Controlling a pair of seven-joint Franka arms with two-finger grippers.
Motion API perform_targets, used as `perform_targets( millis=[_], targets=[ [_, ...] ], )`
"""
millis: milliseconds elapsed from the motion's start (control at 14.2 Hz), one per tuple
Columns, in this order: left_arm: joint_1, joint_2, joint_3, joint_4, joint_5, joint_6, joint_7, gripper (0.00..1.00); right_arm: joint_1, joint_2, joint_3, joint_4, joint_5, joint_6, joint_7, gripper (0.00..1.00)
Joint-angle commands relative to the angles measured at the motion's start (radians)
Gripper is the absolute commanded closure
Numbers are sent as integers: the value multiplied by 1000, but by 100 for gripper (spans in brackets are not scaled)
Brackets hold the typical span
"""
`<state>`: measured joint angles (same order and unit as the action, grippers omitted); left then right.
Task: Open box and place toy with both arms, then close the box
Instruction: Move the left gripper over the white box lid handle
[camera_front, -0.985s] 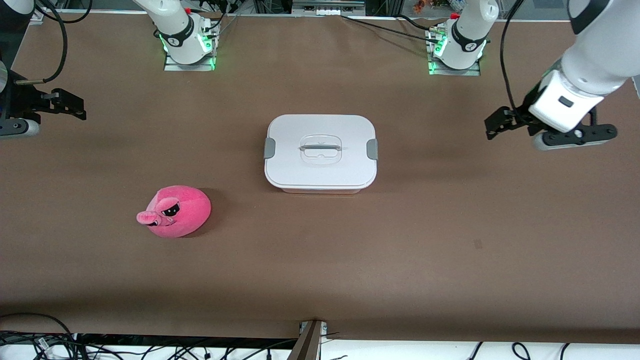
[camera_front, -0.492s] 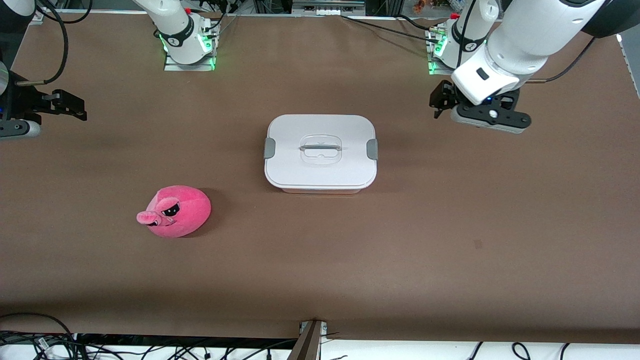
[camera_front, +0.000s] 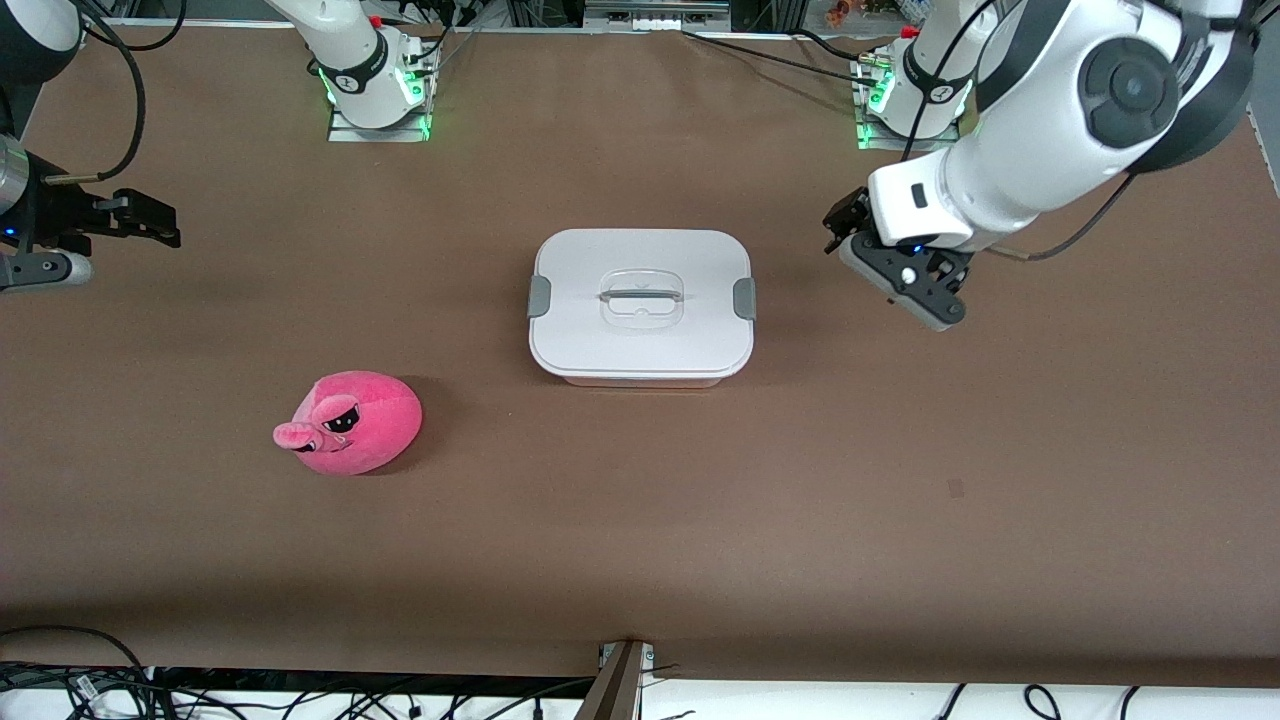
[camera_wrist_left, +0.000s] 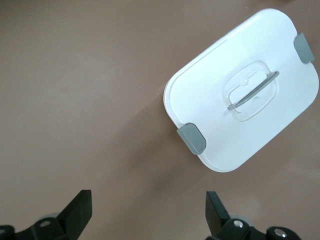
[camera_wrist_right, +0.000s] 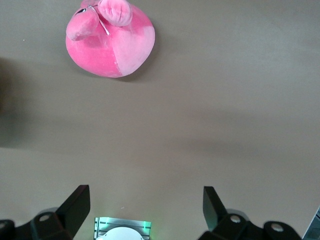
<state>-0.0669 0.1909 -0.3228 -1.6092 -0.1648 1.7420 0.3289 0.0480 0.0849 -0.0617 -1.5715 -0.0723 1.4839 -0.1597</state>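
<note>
Well apart: box (camera_front: 641, 306), toy (camera_front: 350, 436), table (camera_front: 900, 520) edge.

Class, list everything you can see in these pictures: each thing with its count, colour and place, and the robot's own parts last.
box: one, white lid with grey side clips and a grey handle, shut, mid-table.
toy: one, hot-pink plush with black sunglasses eyes, nearer the front camera than the box, toward the right arm's end.
table: one, brown.
cables: many, black and white, along the edge nearest the front camera.
left gripper: one, black, open, over bare table beside the box.
right gripper: one, black, open, waiting over the right arm's end.
</note>
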Motion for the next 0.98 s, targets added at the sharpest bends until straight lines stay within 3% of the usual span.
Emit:
perform_targets(
  millis=[0,141,352,704,915],
  targets=[
    [-62,77,-2,38,-9,46,188,0,-7,35,5,22,17,-5,-6,0],
    [-134,108,-2,32,26,112,220,0,-5,44,6,25,11,9,-6,0],
    [-246,157,-4,31,203,165,223,0,-10,64,6,25,15,18,-6,0],
    [-355,275,-1,37,232,402,226,0,-3,113,8,22,14,13,-6,0],
    [-425,335,-1,38,317,445,211,0,7,131,11,-10,14,32,-20,0]
  ],
)
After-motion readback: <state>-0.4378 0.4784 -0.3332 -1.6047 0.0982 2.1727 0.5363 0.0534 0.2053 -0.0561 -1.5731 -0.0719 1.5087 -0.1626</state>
